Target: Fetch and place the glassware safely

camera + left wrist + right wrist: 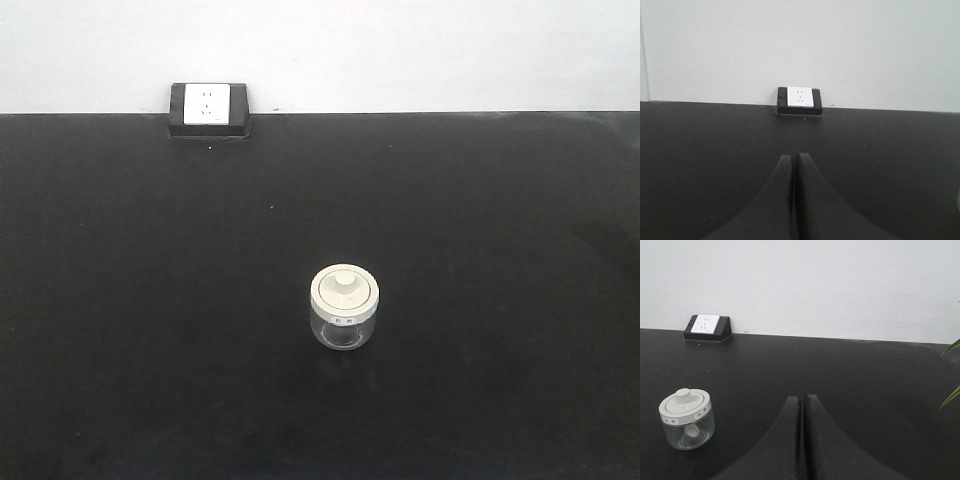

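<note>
**Jar waits alone mid-worktop; both grippers closed and empty**

At the far edge of the black worktop (120,300), left of centre and against the white wall, sits a socket box (209,110): a white faceplate in a black housing, fixed there as a power point and no part of the job.

The left gripper (794,159) shows in its wrist view with its two dark fingers pressed together, holding nothing. It points straight at the socket box across bare worktop, and only a sliver of the jar appears at the right border of that view, so this arm seems parked rather than lined up for a reach.

The glass jar (344,308) stands upright near the middle of the worktop, a little right of centre and towards the near edge, well apart from the socket box. Its cream-white lid (344,288) is seated flat on top with the knob in the centre and small labels on the rim, which keeps the jar closed for carrying. Through the clear wall a small pale piece shows inside under the lid; what it is I cannot tell. Otherwise the jar looks empty.

The right gripper (803,399) likewise has its fingers shut together with nothing between them. The jar lies ahead of it and off to its left, untouched. This arm looks the better placed to fetch it, and would need to open first.

At the right border of the right wrist view, green leaf tips (951,396) of a plant poke in.
</note>
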You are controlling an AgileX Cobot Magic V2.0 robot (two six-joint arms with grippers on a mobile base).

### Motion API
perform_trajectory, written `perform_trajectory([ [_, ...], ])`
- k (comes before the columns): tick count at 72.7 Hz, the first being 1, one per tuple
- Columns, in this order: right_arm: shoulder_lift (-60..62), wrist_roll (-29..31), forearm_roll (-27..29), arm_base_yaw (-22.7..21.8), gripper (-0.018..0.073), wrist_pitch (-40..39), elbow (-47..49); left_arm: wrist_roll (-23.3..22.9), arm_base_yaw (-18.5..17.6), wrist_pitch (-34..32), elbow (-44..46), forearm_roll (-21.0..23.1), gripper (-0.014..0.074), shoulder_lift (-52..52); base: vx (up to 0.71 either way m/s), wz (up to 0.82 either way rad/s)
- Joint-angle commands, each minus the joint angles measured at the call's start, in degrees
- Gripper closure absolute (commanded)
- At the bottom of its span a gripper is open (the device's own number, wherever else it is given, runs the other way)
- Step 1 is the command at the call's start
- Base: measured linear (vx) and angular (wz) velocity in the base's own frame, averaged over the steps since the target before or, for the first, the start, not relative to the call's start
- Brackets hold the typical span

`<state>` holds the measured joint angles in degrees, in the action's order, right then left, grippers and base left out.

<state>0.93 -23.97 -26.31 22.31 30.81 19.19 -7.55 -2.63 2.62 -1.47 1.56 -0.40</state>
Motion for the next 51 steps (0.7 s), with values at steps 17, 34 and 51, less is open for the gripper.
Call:
perform_trajectory([
  [17,-1.25,0.05,-1.07,-0.10,0.0567,-4.13,1.43,-7.18,0.16,-4.48,-1.81,-0.44,0.0603,-1.03,0.00,0.00],
  [34,-1.25,0.05,-1.07,-0.10,0.0567,-4.13,1.43,-7.11,0.16,-4.49,-1.81,-0.39,0.0603,-1.03,0.00,0.00],
  [51,-1.25,0.05,-1.07,-0.10,0.0567,-4.13,1.43,-7.11,0.16,-4.49,-1.81,-0.39,0.0603,-1.03,0.00,0.00],
])
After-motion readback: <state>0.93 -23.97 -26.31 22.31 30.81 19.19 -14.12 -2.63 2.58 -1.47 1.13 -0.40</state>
